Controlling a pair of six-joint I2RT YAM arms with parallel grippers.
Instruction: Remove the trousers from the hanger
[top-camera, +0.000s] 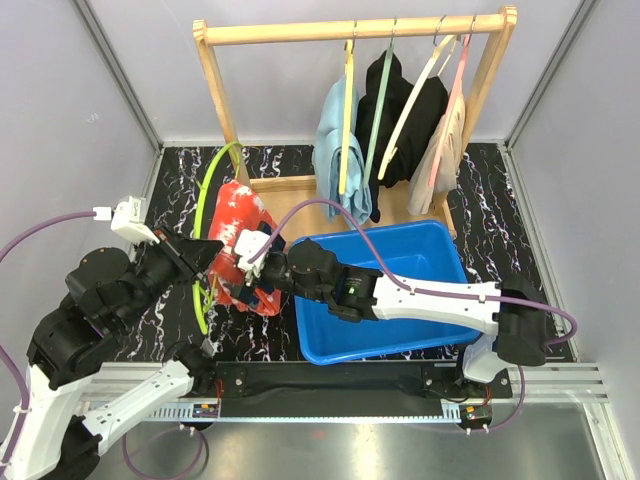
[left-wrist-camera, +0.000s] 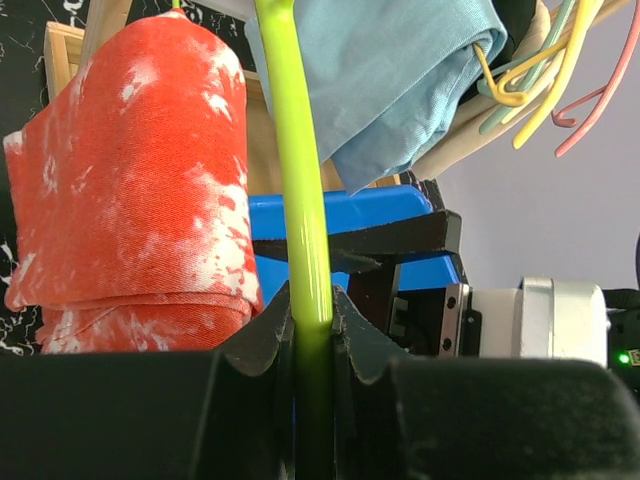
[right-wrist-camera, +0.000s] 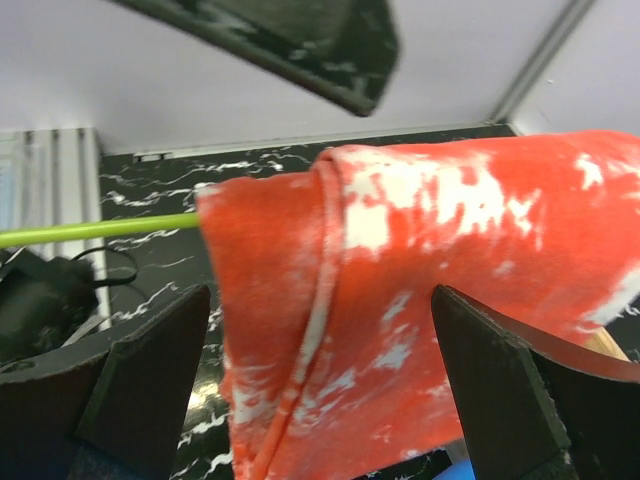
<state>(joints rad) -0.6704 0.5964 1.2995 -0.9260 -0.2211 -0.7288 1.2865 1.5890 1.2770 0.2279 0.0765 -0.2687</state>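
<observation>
Left end effector (left-wrist-camera: 312, 322) nearly closed, gripping hanger (left-wrist-camera: 298, 170)

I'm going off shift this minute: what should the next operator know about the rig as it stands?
Left gripper: shut on the green hanger, which is off the wooden rack.
Right gripper: open, jaws either side of the red trousers, not closed on them.
Red trousers: draped over the green hanger, left of the blue bin.
Done: no pair is off its hanger yet.
Left: pull the red pair free, then the light blue pair, black pairs and beige pair hanging on the rack.
</observation>
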